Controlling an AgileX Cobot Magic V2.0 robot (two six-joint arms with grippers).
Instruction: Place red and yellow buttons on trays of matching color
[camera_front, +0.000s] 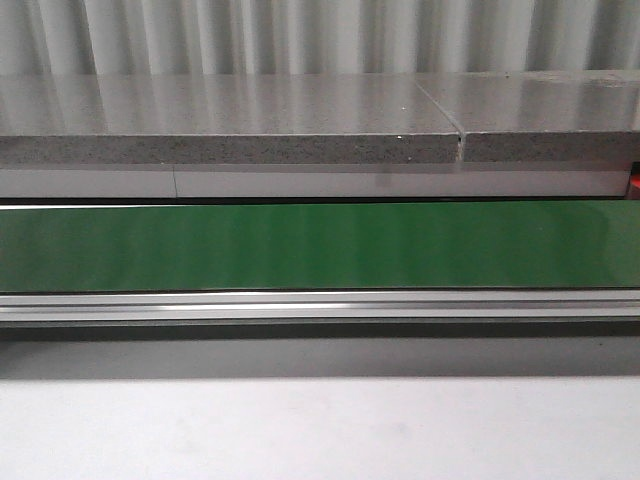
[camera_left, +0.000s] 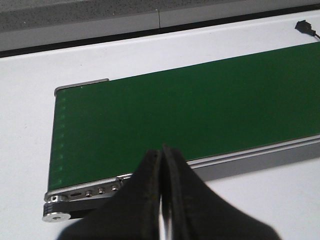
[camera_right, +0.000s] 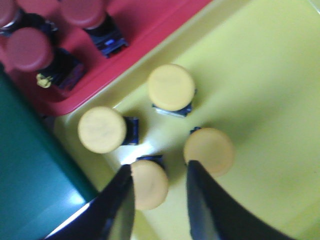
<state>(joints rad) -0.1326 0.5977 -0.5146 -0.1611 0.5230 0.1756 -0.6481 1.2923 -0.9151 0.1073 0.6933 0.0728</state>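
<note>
Over the yellow tray (camera_right: 260, 75), the open right end effector (camera_right: 160, 200) apparently brackets a yellow button (camera_right: 148, 184) at six o'clock; the left end effector (camera_left: 161, 200) is closed.

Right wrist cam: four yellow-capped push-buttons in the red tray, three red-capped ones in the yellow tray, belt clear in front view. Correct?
Not quite: the trays are swapped. The right wrist view shows the four yellow-capped push-buttons lying in the yellow plastic tray, and the three red-capped push-buttons in the red plastic tray. The green conveyor belt carries nothing in the front view.
</note>
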